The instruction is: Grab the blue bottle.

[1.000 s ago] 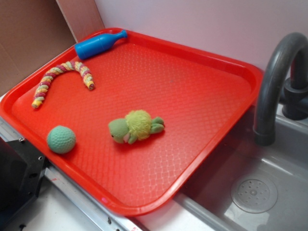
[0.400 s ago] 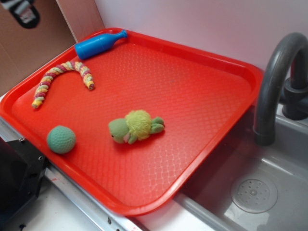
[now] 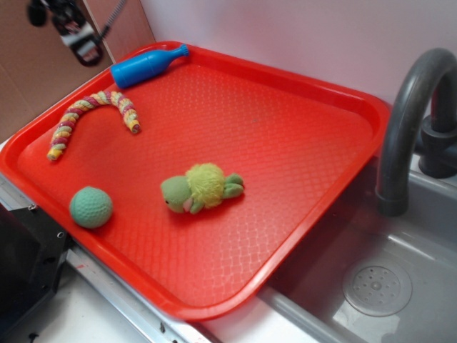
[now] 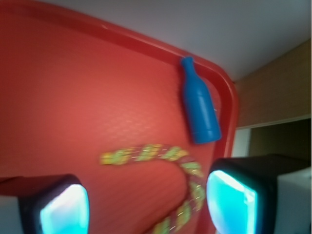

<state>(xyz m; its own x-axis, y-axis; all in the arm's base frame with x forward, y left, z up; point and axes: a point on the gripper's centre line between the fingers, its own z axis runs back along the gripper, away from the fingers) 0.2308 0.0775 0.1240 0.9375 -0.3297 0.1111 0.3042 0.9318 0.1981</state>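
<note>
1. The pincer (image 4: 148, 207) stands wide and holds nothing; in the wrist view its two pale pads (image 4: 65, 214) frame the lower corners, well apart, with the tray between them.
2. In the exterior view the pincer (image 3: 71, 28) has come into the top left corner of the picture. A second ago it was absent, and shortly after only its tip showed there. It now hangs above and just outside the tray's far left edge, not touching anything.
3. That advance reads as the approach step: the arm is closing on the target, but nothing is grasped yet.
4. The blue bottle (image 3: 146, 66) lies on its side in the far left corner of the red tray (image 3: 300, 143), its body against the rim and its neck pointing along the far edge. It has not moved.
5. The coloured rope (image 3: 93, 118) curves just nearer than the bottle, by the left edge; in the wrist view it lies between the pads and the blue bottle (image 4: 199, 102).
6. The green ball (image 3: 91, 207) sits at the near left edge, and the plush turtle (image 3: 201, 187) lies near the tray's middle.
7. The tray rests on a pale surface (image 3: 107, 314) beside a grey sink (image 3: 385, 286) with a dark faucet (image 3: 407, 114); a plain wall stands behind.
</note>
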